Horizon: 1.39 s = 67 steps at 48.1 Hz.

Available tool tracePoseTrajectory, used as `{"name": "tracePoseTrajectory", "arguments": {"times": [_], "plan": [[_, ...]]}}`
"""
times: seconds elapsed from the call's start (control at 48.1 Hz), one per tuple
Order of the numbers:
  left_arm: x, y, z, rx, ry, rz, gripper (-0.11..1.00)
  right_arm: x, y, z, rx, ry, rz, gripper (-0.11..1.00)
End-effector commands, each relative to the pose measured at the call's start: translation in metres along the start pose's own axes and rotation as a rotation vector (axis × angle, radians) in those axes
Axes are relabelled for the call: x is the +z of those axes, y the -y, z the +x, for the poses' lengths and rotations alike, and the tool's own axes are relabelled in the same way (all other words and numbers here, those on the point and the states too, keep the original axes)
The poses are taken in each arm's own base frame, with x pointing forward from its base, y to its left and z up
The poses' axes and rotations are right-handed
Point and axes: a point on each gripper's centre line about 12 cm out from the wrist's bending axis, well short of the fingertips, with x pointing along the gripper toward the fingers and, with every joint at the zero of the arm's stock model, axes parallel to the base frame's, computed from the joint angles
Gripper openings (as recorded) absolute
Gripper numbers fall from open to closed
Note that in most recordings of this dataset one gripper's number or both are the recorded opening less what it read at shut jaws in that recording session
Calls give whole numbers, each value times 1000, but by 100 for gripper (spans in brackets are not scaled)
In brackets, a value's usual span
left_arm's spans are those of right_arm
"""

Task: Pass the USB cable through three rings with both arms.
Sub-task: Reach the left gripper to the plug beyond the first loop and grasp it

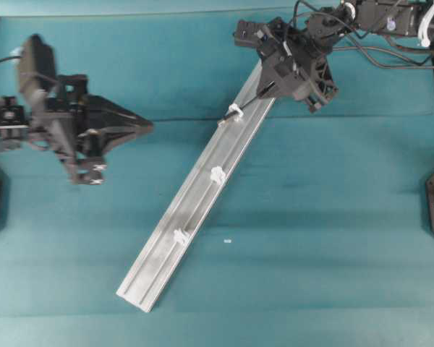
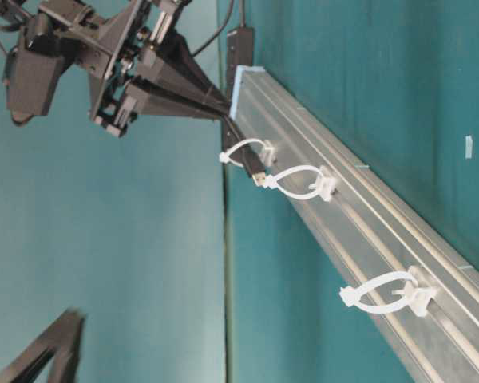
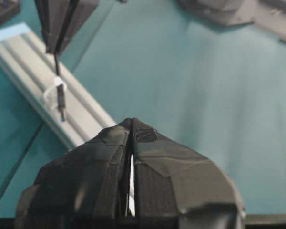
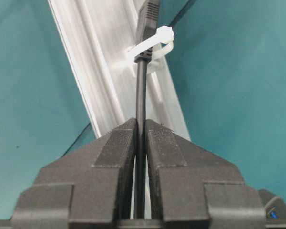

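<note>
Three rings (image 1: 218,174): spaced along the silver rail (image 1: 166,249), running from upper centre to lower left of the overhead view.
USB cable (image 4: 141,102): plug tip already poked through the uppermost ring — thin, light, probably limp beyond a short reach.
Right gripper (image 4: 140,126): fingers clamped on the cord just behind the plug.
Left gripper (image 3: 132,125): fingers together, empty, well apart at left.
Best hold: likely the stiff plug past the ring — firmly, as it looked slippery.

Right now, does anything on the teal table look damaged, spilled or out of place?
Nothing stands out. The long silver aluminium rail lies flat, its three whitish plastic rings are seated, and the thin black USB cable runs straight from the right gripper through the first ring.
</note>
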Motion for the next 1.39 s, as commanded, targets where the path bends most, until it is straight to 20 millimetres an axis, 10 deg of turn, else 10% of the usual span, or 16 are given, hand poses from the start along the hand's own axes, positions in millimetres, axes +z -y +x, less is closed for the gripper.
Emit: {"name": "tracePoseTrajectory", "arguments": {"times": [0.0, 0.332, 0.665, 1.101, 1.371], "plan": [[9, 2, 13, -6, 25, 2, -1, 7, 3, 4, 0, 12, -22, 11], [-16, -14, 52, 37, -48, -5, 9, 13, 4, 11, 10, 16, -38, 11], [-24, -20, 79, 54, -85, -11, 91, 13, 3, 11, 14, 18, -39, 11], [-51, -40, 143, 110, -196, -35, 84, 13, 3, 11, 16, 19, -36, 11], [-65, -51, 151, 142, -252, -43, 84, 14, 3, 11, 16, 20, -38, 11]]}}
